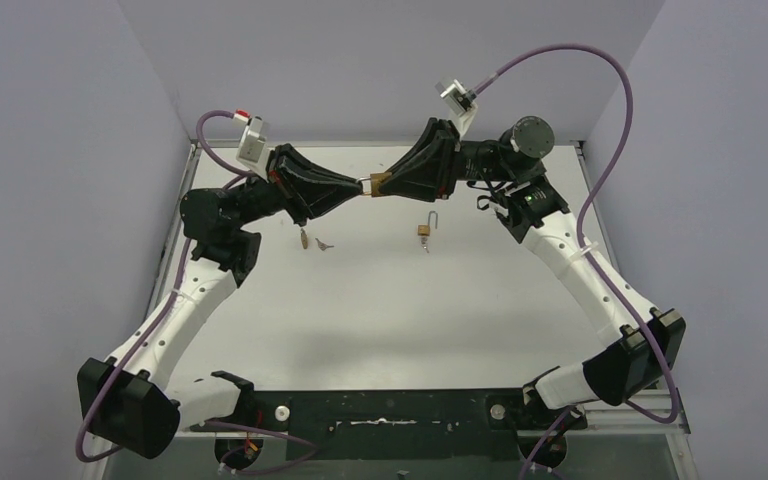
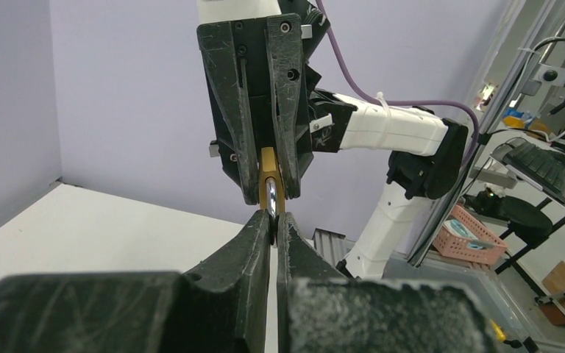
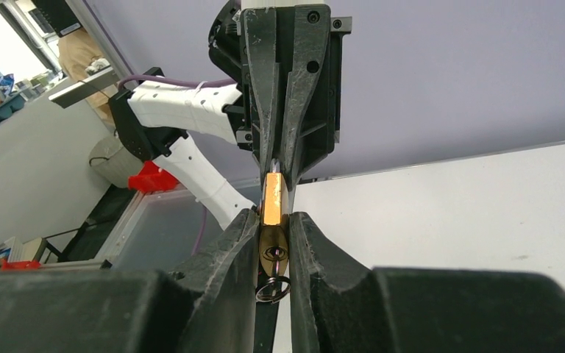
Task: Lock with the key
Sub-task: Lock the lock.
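Well above the white table (image 1: 380, 320), the black right gripper (image 1: 387, 183) is clenching the small brass padlock (image 3: 272, 200) by its flat sides. The black left gripper (image 1: 361, 186), fully closed, is pinching its silver metal shackle (image 2: 272, 197) from the opposite side. To lock it well, the arms are probably needing to press toward each other on one straight line, without twisting, and the thin wire key ring (image 3: 272, 289) hanging between the right fingers should not be caught.
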